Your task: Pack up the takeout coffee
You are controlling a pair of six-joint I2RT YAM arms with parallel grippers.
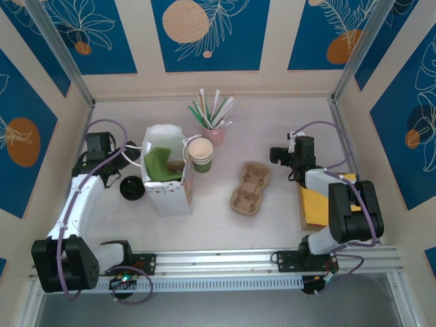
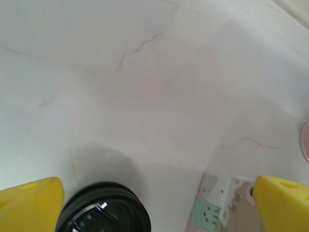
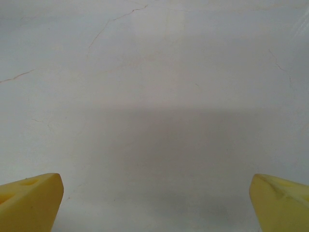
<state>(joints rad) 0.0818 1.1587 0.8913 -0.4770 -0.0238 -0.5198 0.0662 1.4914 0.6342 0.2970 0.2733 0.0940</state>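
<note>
Clutter around takeout coffee [image 1: 131, 187]: white paper bag [image 1: 167, 182] stands just beside it, something green inside. Lidless cup stack [image 1: 201, 155], pink straw cup [image 1: 214, 132] and cardboard carrier [image 1: 250, 187] sit beyond the bag. Coffee stands on table [image 1: 272, 122] under left gripper [image 2: 158, 198], whose jaws are spread wide. Lid is cut off at the wrist frame's bottom edge, cup body hidden, finger contact unclear. Right gripper [image 3: 154, 195] is spread, nothing between. Yellow flat item [image 1: 317, 204] lies partly under that arm.

Black-lidded takeout coffee [image 1: 131, 187] beside paper bag [image 1: 167, 198]
</note>
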